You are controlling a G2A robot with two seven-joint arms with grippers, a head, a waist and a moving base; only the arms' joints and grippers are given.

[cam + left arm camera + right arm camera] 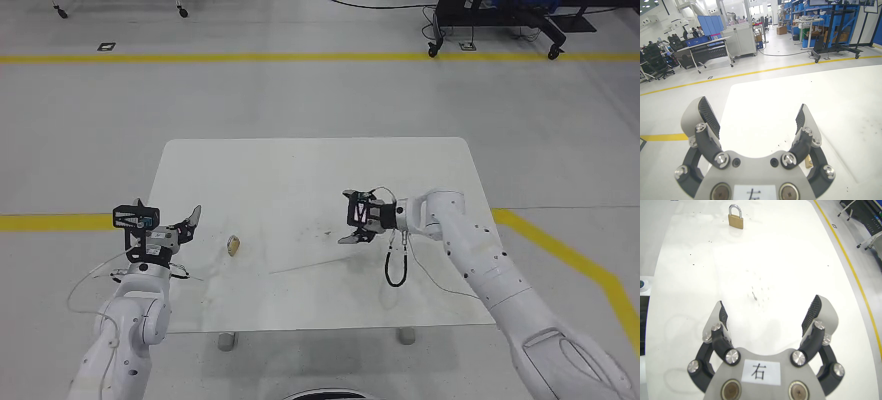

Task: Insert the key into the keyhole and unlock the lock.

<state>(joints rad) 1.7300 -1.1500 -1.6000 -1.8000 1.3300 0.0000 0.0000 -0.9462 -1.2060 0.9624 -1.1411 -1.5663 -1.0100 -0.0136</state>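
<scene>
My left end effector (753,102) and right end effector (769,299) gape empty; the padlock (233,245), left of frame centre, looks rigid, slick, best gripped across its body

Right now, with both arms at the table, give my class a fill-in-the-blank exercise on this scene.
1. The left gripper and right gripper are both ____.
2. The padlock lies nearer the ____ gripper.
3. The key lies between the padlock and the ____ gripper.
Missing words: open; left; right.
</scene>
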